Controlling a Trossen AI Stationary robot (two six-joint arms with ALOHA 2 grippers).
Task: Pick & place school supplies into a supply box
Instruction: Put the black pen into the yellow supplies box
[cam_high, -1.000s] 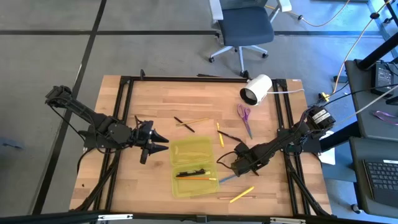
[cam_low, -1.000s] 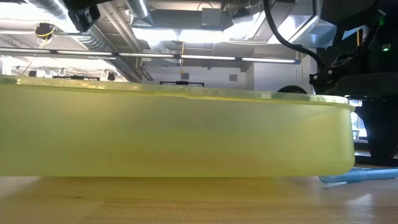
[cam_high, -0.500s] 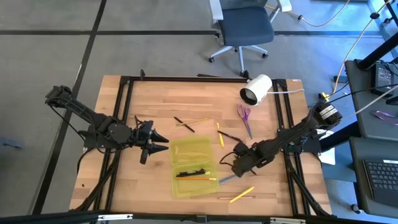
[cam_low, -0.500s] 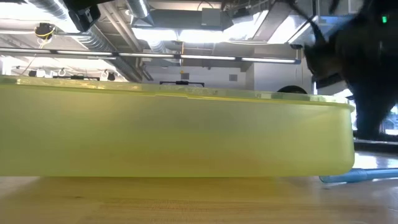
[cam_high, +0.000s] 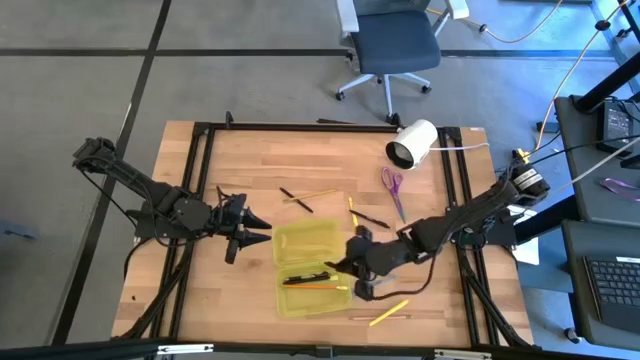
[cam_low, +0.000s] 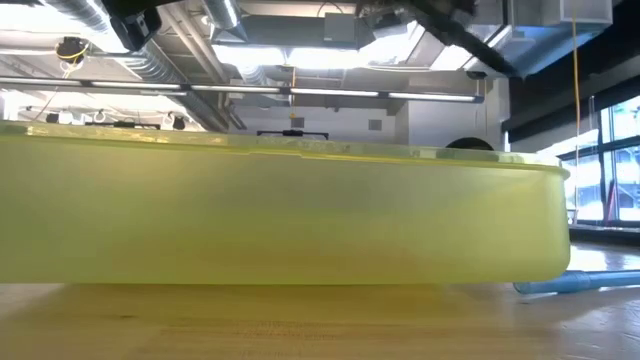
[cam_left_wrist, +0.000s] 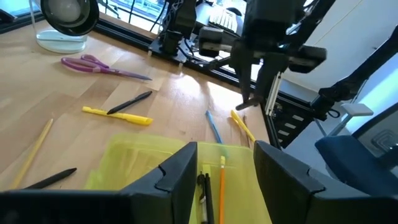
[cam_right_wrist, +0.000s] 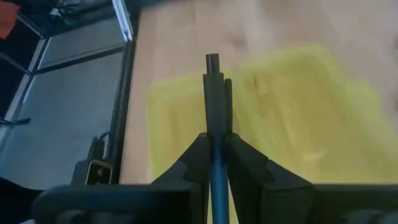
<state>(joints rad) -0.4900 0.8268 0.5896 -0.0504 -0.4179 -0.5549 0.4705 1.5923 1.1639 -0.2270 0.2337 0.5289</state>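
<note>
Right gripper at supply box edge

A blue office chair stands on grey floor beyond the wooden table, under bright ceiling lights.

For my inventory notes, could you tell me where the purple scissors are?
In the high view, the purple scissors lie on the table's far right part, just below the white cylinder.

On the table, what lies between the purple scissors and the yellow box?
In the high view, a yellow pencil and a black pen lie between the scissors and the box.
</note>
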